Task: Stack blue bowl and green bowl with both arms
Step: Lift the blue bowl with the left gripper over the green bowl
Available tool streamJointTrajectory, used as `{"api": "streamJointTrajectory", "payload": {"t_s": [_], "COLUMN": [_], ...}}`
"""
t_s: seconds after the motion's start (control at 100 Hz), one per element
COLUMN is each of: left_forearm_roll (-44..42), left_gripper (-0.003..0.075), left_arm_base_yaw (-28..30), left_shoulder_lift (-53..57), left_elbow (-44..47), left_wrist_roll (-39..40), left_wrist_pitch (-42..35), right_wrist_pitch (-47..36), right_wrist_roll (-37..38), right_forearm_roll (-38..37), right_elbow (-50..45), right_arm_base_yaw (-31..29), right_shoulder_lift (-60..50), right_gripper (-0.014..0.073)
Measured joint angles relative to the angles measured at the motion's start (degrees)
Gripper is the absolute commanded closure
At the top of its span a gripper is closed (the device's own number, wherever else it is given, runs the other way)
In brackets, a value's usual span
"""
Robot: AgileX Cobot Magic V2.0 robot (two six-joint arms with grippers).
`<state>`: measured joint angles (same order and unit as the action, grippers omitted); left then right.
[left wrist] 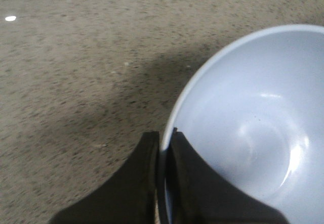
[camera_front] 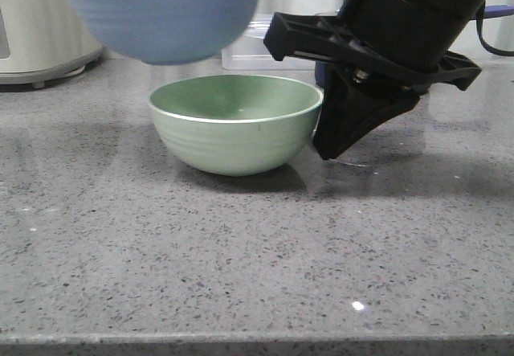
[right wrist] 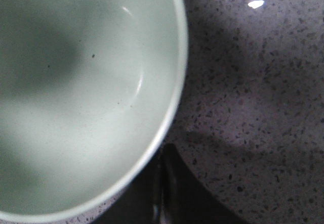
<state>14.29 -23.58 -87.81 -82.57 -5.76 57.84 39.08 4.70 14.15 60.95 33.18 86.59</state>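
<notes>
Two bowls: the blue bowl point(camera_front: 165, 14) hangs at the upper left of the front frame, its rim pinched between my left gripper point(left wrist: 164, 148) fingers. The green bowl point(camera_front: 237, 123) sits on the grey counter point(camera_front: 257, 251) at centre. My right gripper point(camera_front: 345, 135), fingers together and empty, rests just beside it. Risks: the thin rim pinch slipping, or blue landing off-centre and tipping green.

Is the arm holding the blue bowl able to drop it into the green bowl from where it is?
Probably yes. The left gripper pinches the blue bowl by its rim, up in the air above the green bowl, a bit left. The green bowl is empty, and the right gripper sits beside it, not over it.
</notes>
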Motion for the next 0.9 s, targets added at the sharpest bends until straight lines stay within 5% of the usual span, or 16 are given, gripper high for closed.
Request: {"api": "streamJointTrajectory", "payload": {"t_s": [0.9], "left_forearm_roll": [1.05], "left_gripper": [0.074], "left_arm_base_yaw": [-5.18], "left_shoulder_lift": [-7.04], "left_elbow": [-3.52], "left_wrist_roll": [-0.12], "left_wrist_pitch": [-0.94], "right_wrist_pitch": [0.0], "right_wrist_roll": [0.0], "right_forearm_roll": [0.0], "right_elbow": [0.0], "right_arm_base_yaw": [0.0], "right_shoulder_lift": [0.0], "right_gripper": [0.0657]}}
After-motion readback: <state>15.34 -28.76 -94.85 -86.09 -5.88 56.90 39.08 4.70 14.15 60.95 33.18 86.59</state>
